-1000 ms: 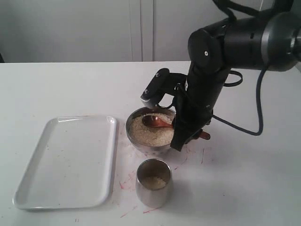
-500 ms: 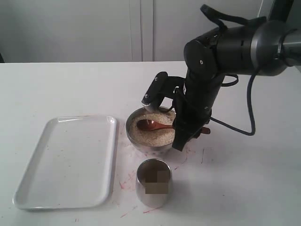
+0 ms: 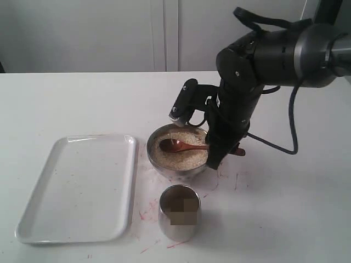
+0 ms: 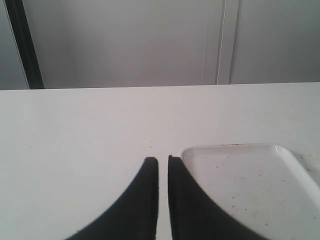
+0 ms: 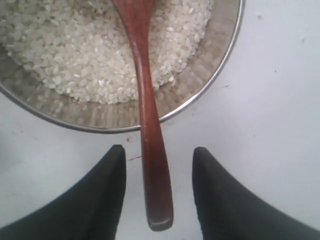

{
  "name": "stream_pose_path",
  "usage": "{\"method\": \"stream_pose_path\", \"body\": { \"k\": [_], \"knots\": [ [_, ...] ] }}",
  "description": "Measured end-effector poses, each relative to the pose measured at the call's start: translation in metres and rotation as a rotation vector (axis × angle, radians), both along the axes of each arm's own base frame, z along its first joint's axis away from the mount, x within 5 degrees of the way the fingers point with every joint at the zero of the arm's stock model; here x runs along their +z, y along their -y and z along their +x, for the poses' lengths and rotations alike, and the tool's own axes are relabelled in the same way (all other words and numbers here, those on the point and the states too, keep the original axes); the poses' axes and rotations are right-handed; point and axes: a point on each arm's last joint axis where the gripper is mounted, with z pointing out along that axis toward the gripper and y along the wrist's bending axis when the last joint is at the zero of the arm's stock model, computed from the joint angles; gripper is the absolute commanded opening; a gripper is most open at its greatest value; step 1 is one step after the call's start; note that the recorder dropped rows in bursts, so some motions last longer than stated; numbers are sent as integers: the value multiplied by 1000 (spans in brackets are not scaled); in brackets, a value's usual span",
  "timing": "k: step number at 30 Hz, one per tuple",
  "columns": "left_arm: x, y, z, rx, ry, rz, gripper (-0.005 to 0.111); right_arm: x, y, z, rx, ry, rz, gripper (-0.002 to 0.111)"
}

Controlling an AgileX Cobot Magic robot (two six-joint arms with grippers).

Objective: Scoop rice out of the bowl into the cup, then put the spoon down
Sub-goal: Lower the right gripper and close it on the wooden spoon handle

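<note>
**Spoon parked in the bowl, right fingers spread around its handle**

Here's the spoon [image 3: 184,146], and it's lying on its own. The oval head is bedded on the rice [image 3: 175,158] and the long handle leans out over the right rim of the bowl [image 3: 152,149], its tip hanging above the table [image 3: 274,208]. That rim is what props it up, so nothing needs to hold it.

The right gripper [image 5: 159,148] is down at the handle's end with a dark finger on either side. There's clear daylight between each finger and the wood, so it's open and not pinching. To my eye that straddle lines it up square on the thin handle, ready to close, though the spoon could equally count as set down where it is.

The cup [image 3: 179,219] stands near us, just in front of the bowl and a short carry from the rice. Its inside is blurred, so I can't tell how full it is.

The left gripper [image 4: 161,160] waits off to the left, well above the table by a corner of the white tray [image 3: 77,186]. Its fingers are drawn almost together and hold nothing, which keeps it well out of the working arm's way.

As for writing, I can read none: no brand or label on steel, wood or tray. The only marks are faint red smudges on the table around the cup.
</note>
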Motion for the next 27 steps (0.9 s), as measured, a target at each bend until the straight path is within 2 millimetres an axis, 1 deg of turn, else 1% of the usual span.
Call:
{"method": "stream_pose_path", "body": {
  "k": [7, 13, 23, 27],
  "knots": [
    [0, 0, 0, 0, 0, 0, 14, 0, 9, 3, -66, -10, 43, 41],
    [0, 0, 0, 0, 0, 0, 14, -1, 5, 1, -95, -37, 98, 41],
    [0, 0, 0, 0, 0, 0, 14, -1, 5, 0, -99, -53, 93, 41],
    [0, 0, 0, 0, 0, 0, 14, -10, 4, 2, -100, -74, 84, 41]
  ]
}}
